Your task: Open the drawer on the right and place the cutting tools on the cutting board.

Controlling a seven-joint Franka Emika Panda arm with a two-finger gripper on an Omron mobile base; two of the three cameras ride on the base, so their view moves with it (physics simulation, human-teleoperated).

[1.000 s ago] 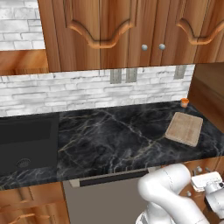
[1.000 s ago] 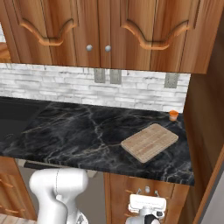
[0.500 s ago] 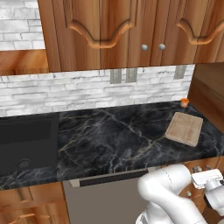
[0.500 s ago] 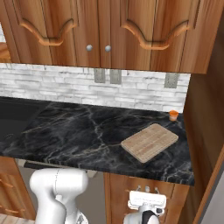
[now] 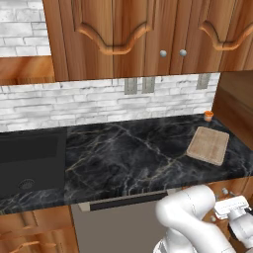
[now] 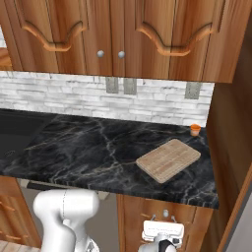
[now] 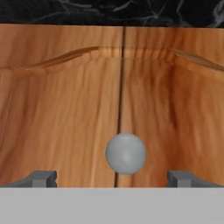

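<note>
Two dark fingertips of the tool (image 7: 113,178) stand spread either side of a round grey knob (image 7: 126,153) at lower centre, squared up to pull the reddish-brown wooden front (image 7: 65,113) below the black marble bench (image 7: 131,12).

A small orange cup (image 6: 195,129) stood at the back right of the black marble desk (image 6: 98,147), against the white brick backsplash (image 5: 99,101). A dark sink (image 5: 27,160) sat at the left.
</note>
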